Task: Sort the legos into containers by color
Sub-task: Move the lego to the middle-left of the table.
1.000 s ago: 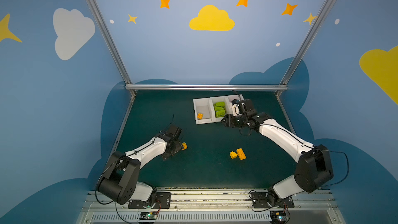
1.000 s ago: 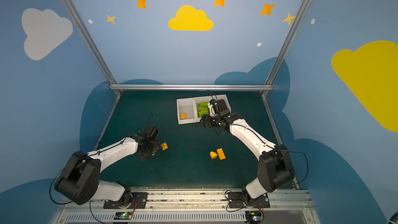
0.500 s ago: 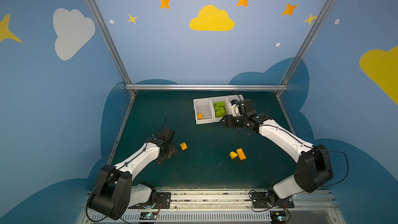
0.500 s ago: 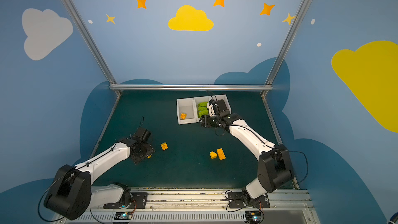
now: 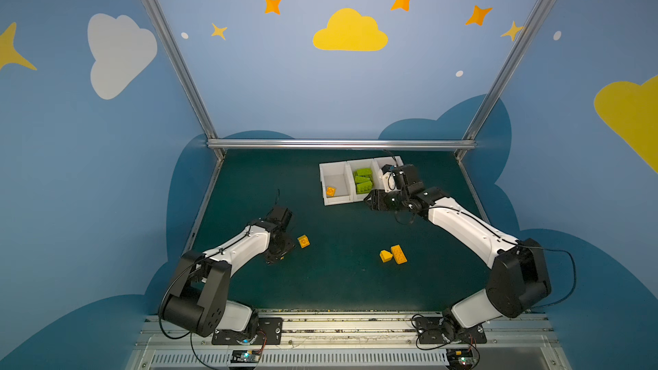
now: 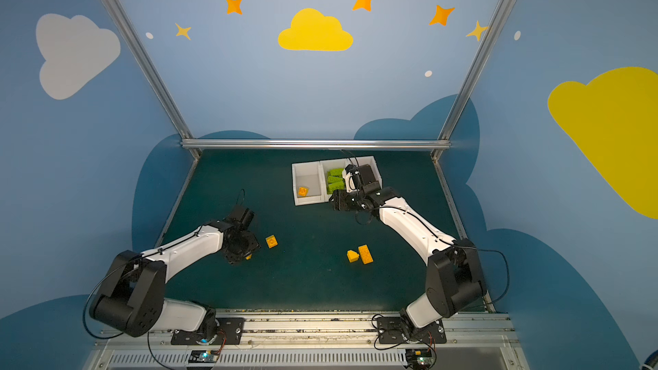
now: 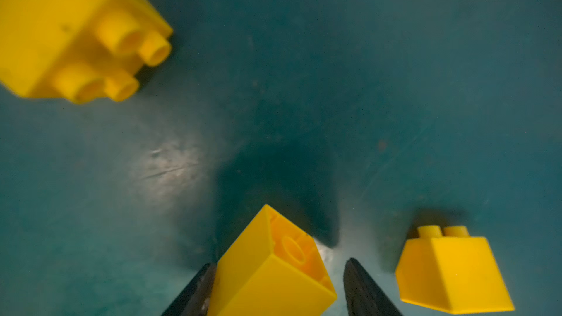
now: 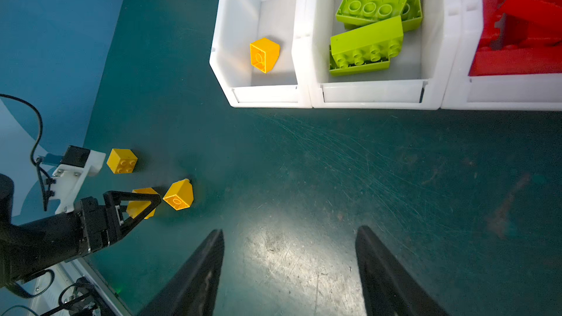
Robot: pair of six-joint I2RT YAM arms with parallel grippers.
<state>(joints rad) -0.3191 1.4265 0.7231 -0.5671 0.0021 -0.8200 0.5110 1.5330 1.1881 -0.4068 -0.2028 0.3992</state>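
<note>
Bottom of the left wrist view: left gripper [image 7: 279, 262] straddles a small yellow plastic brick [image 7: 267, 287], hollow underside showing. One finger [image 7: 194, 291] touches it, the other has a gap, so not clamped. A yellow sloped brick [image 7: 450, 272] sits just beside that free finger, lower right; a square yellow four-stud brick [image 7: 76, 31] lies upper left. From above, the left arm [image 5: 242, 247] mostly hides the straddled one.

Lower centre of a top view, a smaller yellow brick [image 5: 385, 255] just beside a long yellow brick [image 5: 399, 254] on the dark green mat [image 5: 338, 290].

Farther back the right gripper [image 8: 290, 229] hangs jaws apart, empty, just short of three white plastic bins [image 8: 374, 103]: lone yellow brick [image 8: 264, 54] left, lime-green bricks [image 8: 366, 44] middle, red bricks [image 8: 517, 56] right, the right arm [image 5: 459, 222] blocking the red ones from above.
</note>
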